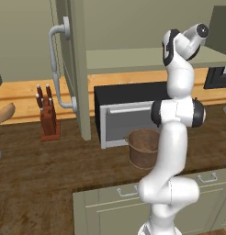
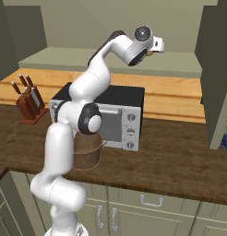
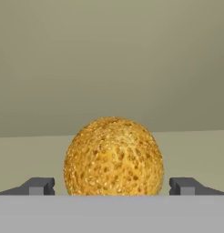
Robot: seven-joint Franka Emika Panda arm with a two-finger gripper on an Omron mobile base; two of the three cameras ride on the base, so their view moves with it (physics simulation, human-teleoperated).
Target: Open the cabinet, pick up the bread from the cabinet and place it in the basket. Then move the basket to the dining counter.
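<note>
Hand (image 3: 112, 186) wide open, fingers either side of the bread (image 3: 113, 157) on the cabinet (image 1: 73, 69) shelf, not gripping

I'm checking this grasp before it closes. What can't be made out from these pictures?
- Bread: hand view, underside cut off by the bottom band, so contact with the cabinet shelf is unclear.
- Pincer: hand view, open, just the tips show; depth past the bread unknown.
- Basket: left base view, right side hidden behind the arm; inside only partly visible.
- Toaster oven: right base view, left part hidden by the arm.
</note>
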